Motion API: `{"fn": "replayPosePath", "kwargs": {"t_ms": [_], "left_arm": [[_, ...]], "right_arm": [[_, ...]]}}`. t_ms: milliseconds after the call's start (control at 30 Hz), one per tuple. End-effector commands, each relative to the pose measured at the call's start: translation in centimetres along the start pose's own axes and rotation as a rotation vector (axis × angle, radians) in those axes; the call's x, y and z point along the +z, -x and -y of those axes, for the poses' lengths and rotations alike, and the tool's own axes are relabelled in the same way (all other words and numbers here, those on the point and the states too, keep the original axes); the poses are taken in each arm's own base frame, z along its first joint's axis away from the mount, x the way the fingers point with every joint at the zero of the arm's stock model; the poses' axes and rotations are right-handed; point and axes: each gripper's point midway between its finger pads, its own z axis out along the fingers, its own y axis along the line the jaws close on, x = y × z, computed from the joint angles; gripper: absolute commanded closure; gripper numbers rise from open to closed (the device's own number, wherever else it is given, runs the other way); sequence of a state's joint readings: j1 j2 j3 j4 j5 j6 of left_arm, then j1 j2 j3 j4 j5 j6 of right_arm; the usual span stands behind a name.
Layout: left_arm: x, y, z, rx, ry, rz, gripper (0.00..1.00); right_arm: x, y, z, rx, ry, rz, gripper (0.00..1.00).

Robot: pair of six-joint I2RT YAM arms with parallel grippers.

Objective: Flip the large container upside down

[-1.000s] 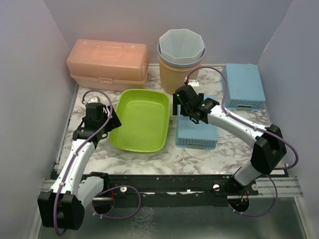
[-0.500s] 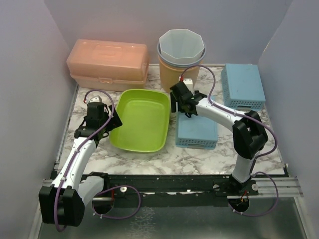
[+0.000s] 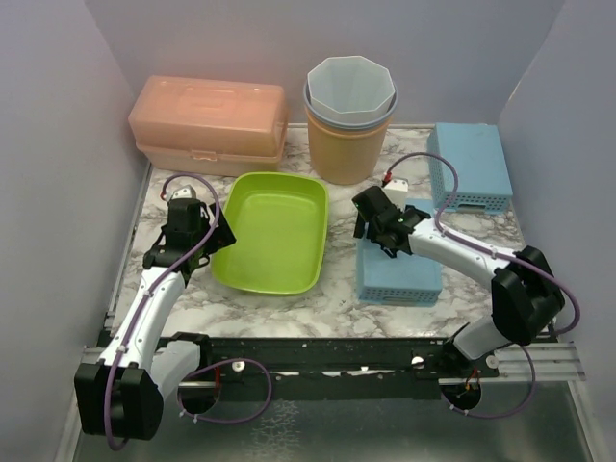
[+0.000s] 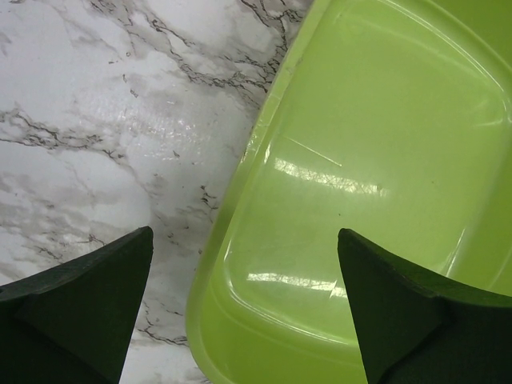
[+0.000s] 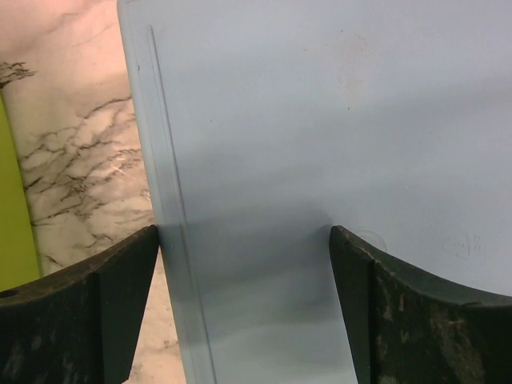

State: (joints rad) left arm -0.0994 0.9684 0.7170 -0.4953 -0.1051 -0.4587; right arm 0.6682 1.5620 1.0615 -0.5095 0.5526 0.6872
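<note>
Your left end effector (image 4: pixel 244 240), spread wide, is the nearer one, straddling the green tub's (image 4: pixel 376 160) left long rim, with the basin to its right.

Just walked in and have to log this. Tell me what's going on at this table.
The left gripper is open, set astride the left rim of the green tub, which sits upright on the table, not yet flipped. The right gripper is open too, pushing the nearer blue basket to the right by its left edge. Neither holds anything.
</note>
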Motion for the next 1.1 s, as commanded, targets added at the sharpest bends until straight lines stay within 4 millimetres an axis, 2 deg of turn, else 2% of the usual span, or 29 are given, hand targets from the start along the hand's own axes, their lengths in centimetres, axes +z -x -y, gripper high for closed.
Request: {"fn": "replayPosePath", "kwargs": {"t_ms": [0, 100, 233, 333, 433, 500, 633, 800, 900, 1067], "left_arm": [[0.3, -0.4, -0.2, 0.005, 0.001, -0.007, 0.01], [0.2, -0.4, -0.2, 0.003, -0.002, -0.008, 0.01], [0.2, -0.4, -0.1, 0.001, -0.008, -0.006, 0.01], [0.1, -0.3, -0.1, 0.002, -0.009, -0.003, 0.01], [0.1, -0.3, -0.1, 0.001, -0.008, -0.001, 0.01], [0.0, -0.2, -0.1, 0.001, -0.01, 0.002, 0.01], [0.0, -0.2, -0.1, 0.0, -0.009, 0.005, 0.01], [0.0, -0.2, -0.2, -0.001, -0.005, 0.006, 0.01], [0.0, -0.2, -0.2, 0.0, -0.003, 0.005, 0.01], [0.0, -0.2, -0.2, 0.0, -0.002, 0.005, 0.01]], "right_arm": [[-0.9, -7.0, 4.3, 0.049, -0.099, -0.189, 0.16], [-1.5, -7.1, 7.2, 0.001, -0.186, -0.156, 0.16], [-2.3, -6.0, 7.4, -0.068, -0.146, -0.118, 0.16], [-3.6, -3.5, 6.0, -0.082, -0.054, -0.061, 0.16], [-5.5, -1.3, 3.3, -0.095, 0.103, -0.022, 0.16], [-6.7, -0.5, 1.5, -0.094, 0.179, -0.01, 0.16], [-7.6, -1.1, -1.6, -0.129, 0.181, -0.005, 0.17], [-5.4, -3.4, -3.4, -0.138, 0.074, -0.049, 0.19], [-4.1, -4.1, -3.6, -0.11, 0.031, -0.057, 0.19], [-3.4, -4.6, -2.8, -0.093, 0.009, -0.038, 0.19]]}}
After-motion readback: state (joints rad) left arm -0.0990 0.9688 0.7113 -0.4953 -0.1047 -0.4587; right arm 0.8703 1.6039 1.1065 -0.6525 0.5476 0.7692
